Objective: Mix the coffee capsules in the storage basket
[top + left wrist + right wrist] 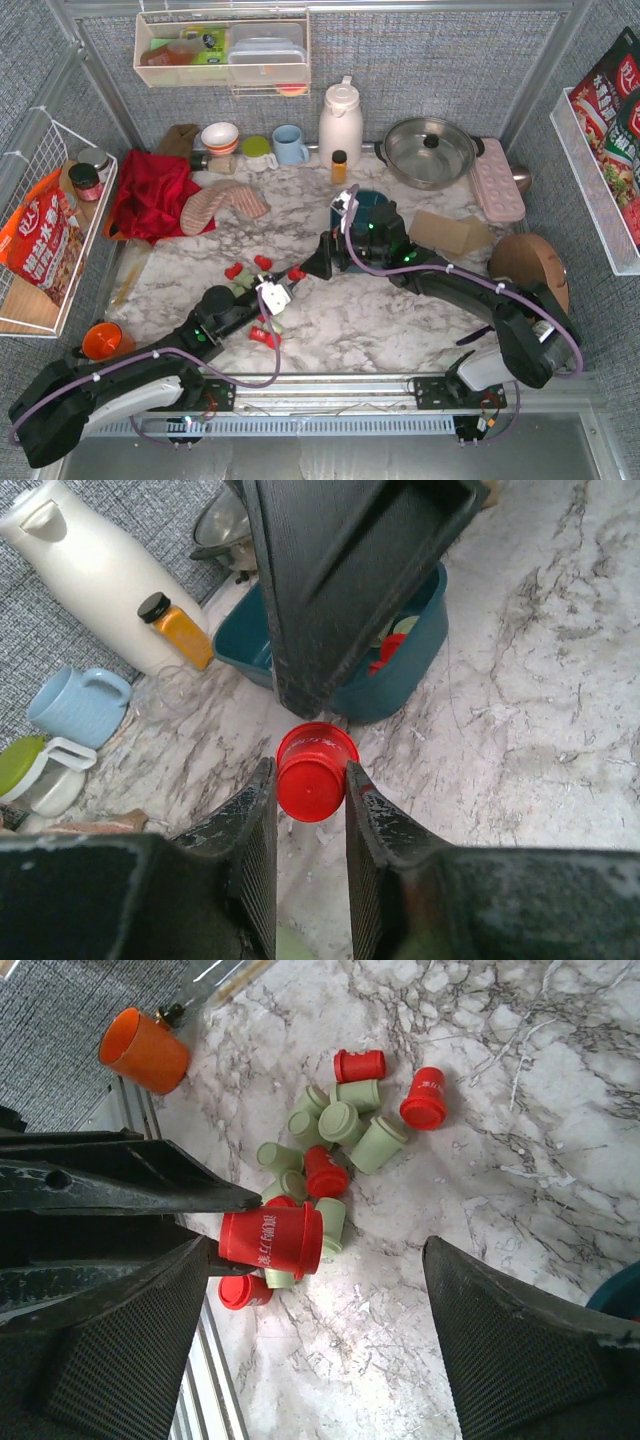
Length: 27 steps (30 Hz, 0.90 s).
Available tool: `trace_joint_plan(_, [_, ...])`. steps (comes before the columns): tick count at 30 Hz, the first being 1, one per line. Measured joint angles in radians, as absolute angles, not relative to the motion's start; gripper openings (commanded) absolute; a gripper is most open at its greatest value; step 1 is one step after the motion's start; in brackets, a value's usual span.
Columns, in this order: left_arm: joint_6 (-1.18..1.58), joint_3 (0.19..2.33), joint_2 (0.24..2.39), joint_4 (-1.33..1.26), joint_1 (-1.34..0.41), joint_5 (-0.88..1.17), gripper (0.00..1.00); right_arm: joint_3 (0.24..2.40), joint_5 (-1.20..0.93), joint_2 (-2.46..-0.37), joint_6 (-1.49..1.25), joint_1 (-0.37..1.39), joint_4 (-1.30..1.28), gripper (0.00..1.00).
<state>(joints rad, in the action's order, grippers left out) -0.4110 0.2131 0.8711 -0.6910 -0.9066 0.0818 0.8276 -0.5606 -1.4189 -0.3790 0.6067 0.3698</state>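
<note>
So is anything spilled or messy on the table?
Yes. The coffee capsules, red and pale green, lie scattered in a loose heap on the marble table. Many are tipped on their sides. They are not in the blue basket, where only a couple show. A red cloth also lies crumpled at the back left.

Marble table (400, 320) carries loose red and green coffee capsules (343, 1120) below the right gripper (315, 1260), teal storage basket (415, 665) just beyond the left gripper (308, 780), white jug (90, 570) and blue mug (70, 705) farther left.
</note>
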Motion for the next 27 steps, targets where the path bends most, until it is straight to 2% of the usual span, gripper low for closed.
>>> trace_joint_plan(10, [-0.397,0.213,0.884,-0.731,-0.897,0.099,0.17,0.87,-0.596,-1.476,-0.377,0.664,0.368,0.89])
trace_joint_plan(13, [-0.392,0.213,0.888,-0.731,-0.897,0.106,0.18,0.877,-0.601,-1.485,-0.373,0.671,0.361,0.79])
trace_joint_plan(16, [-0.392,0.213,0.888,-0.731,-0.897,0.106,0.19,0.885,-0.6,-1.494,-0.366,0.674,0.348,0.63])
trace_joint_plan(19, [-0.392,0.213,0.884,-0.732,-0.896,0.105,0.21,0.899,-0.601,-1.505,-0.365,0.675,0.337,0.53])
trace_joint_plan(21, [-0.392,0.213,0.883,-0.731,-0.896,0.098,0.29,0.906,-0.604,-1.51,-0.364,0.676,0.335,0.43])
trace_joint_plan(23, [-0.393,0.213,0.884,-0.731,-0.896,0.093,0.42,0.909,-0.601,-1.511,-0.363,0.676,0.332,0.36])
trace_joint_plan(25, [-0.392,0.213,0.886,-0.731,-0.896,0.089,0.54,0.912,-0.601,-1.511,-0.362,0.676,0.324,0.32])
trace_joint_plan(27, [-0.392,0.22,0.888,-0.725,-0.896,0.085,0.7,0.912,-0.58,-1.507,-0.353,0.677,0.303,0.31])
